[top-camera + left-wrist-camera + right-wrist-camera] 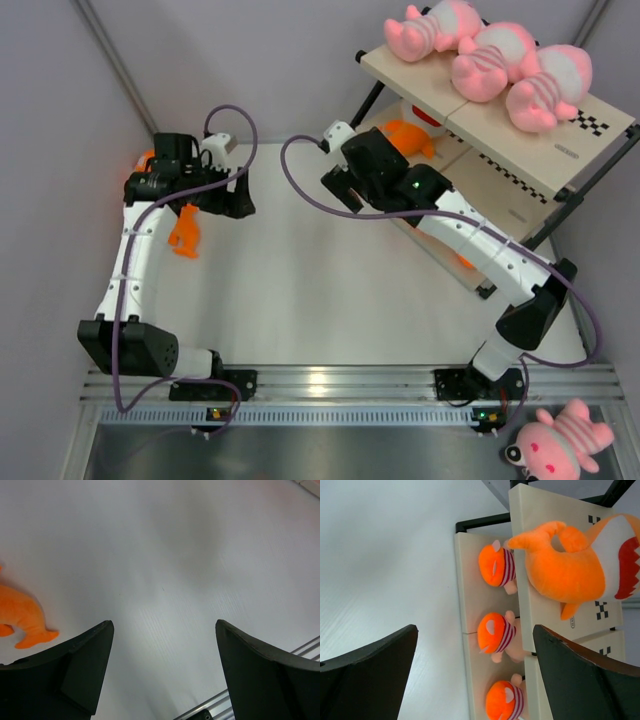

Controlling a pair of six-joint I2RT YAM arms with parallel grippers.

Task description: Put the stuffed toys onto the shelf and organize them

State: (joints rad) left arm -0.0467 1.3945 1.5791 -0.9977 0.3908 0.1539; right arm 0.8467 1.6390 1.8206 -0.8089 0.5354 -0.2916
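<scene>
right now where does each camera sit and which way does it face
Top view: above and behind the bases, looking down on the table, shelf, left arm and right arm.
Left wrist: facing down at the table; its open left gripper shows at bottom.
Right wrist: facing the shelf's boards; its open right gripper shows at bottom.
Shared: top and left wrist both show the orange toy on the table.
</scene>
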